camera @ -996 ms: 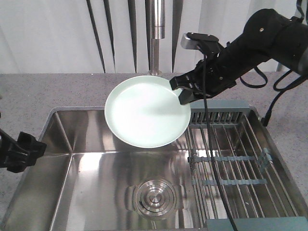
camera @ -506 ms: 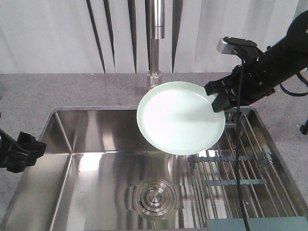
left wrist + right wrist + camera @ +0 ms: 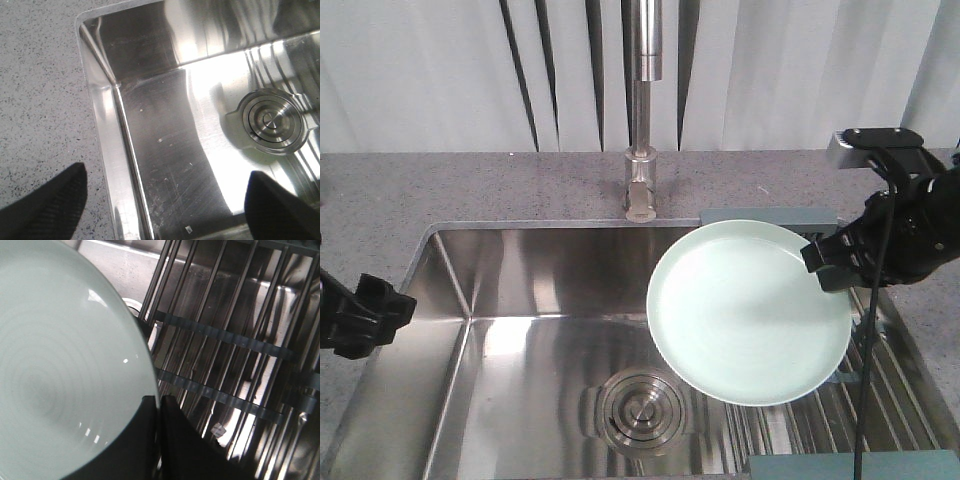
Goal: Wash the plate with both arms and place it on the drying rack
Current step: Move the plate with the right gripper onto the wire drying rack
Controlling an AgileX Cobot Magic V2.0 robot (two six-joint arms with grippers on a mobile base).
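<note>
The mint-green plate [image 3: 750, 312] is held by its right rim, which is pinched between the fingers of the right gripper [image 3: 825, 268]. It is suspended at a tilt, partly over the sink [image 3: 510, 340] and partly over the drying rack [image 3: 905, 400]. An edge grip is presumably used so that the plate's face is left free and its underside can be lowered onto the steel rods (seen close beneath in the wrist view). The left gripper [image 3: 166, 171] is spread and empty over the sink's left corner, clear of the transfer. The placing step is judged under way, as the plate is not yet set down.
</note>
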